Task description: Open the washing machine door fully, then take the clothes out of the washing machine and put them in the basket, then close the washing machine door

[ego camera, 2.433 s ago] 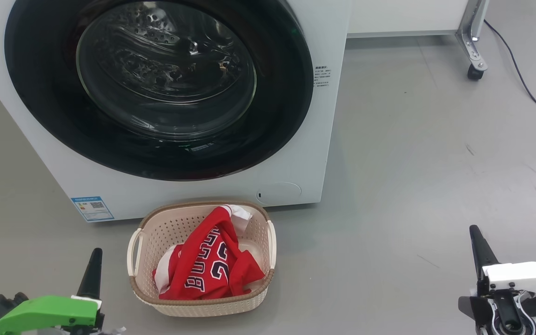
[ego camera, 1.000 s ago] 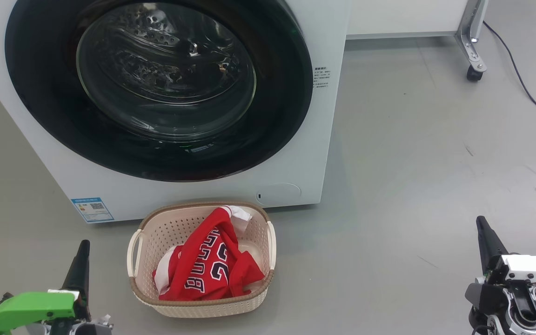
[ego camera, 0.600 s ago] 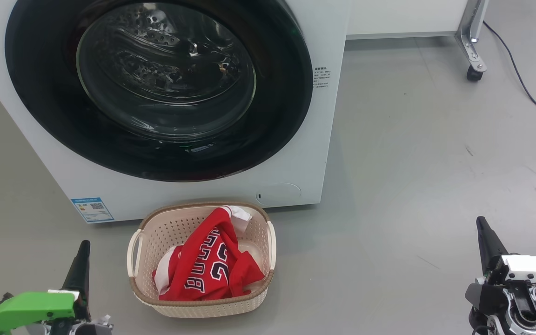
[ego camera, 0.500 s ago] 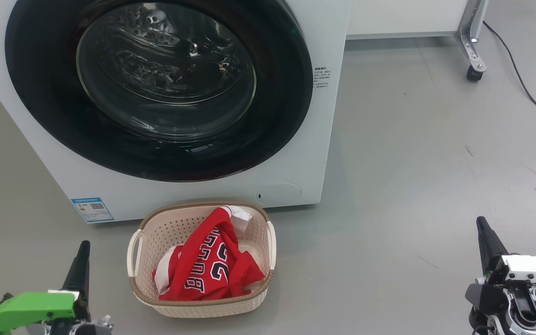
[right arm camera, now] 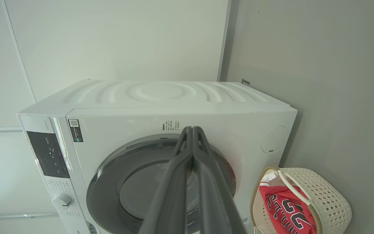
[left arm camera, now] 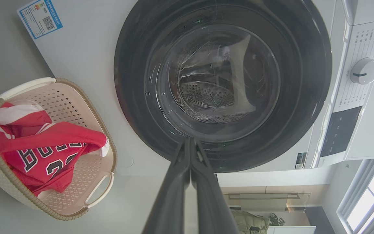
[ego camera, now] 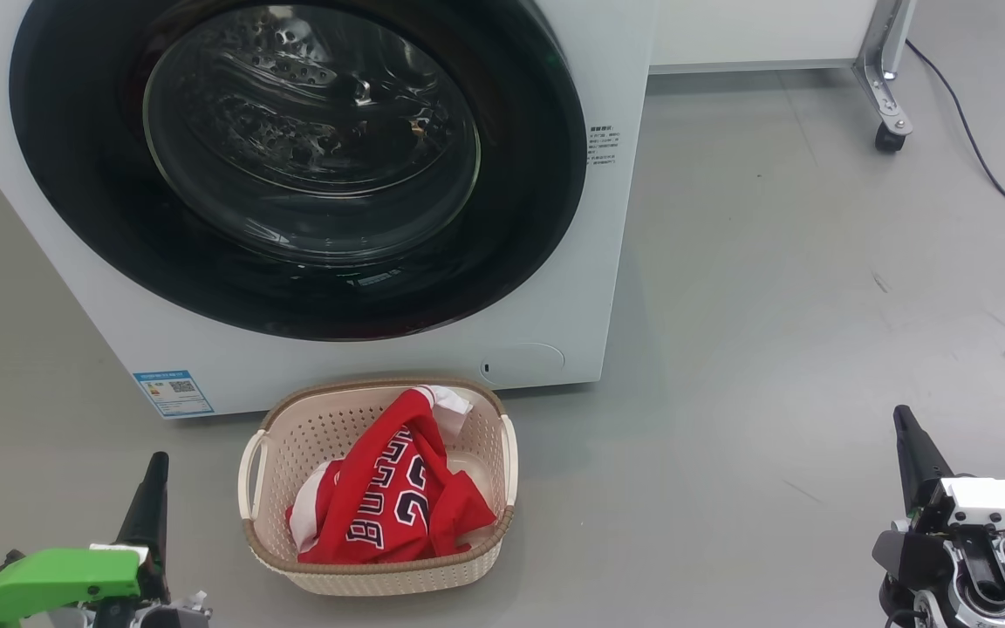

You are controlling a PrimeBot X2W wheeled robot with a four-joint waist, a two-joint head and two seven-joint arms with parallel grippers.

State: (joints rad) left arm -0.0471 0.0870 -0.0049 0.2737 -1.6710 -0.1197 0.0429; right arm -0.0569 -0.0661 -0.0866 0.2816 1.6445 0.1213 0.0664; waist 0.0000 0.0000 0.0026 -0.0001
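Observation:
The white washing machine [ego camera: 616, 52] stands ahead with its round black-rimmed door [ego camera: 520, 227] closed flat against its front; the steel drum shows through the glass. On the floor before it sits the cream basket [ego camera: 293, 436], holding the red clothes [ego camera: 389, 506], a jersey with dark lettering. My left gripper [ego camera: 156, 458] is shut at the lower left, left of the basket and apart from it. My right gripper [ego camera: 900, 412] is shut at the lower right, far from the basket. In the left wrist view my left gripper [left arm camera: 190, 139] points at the door [left arm camera: 135, 81]. The basket [right arm camera: 333, 198] shows in the right wrist view.
Grey floor [ego camera: 773, 305] stretches to the right of the washer. A metal leg on a caster [ego camera: 891, 131] stands at the back right, with a dark cable [ego camera: 982, 157] trailing across the floor beside it. A blue label [ego camera: 173, 392] sits low on the washer's front.
Over the last second nothing has visibly moved. Earlier, my left gripper shifted a little to the left and my right gripper rose slightly in the head view.

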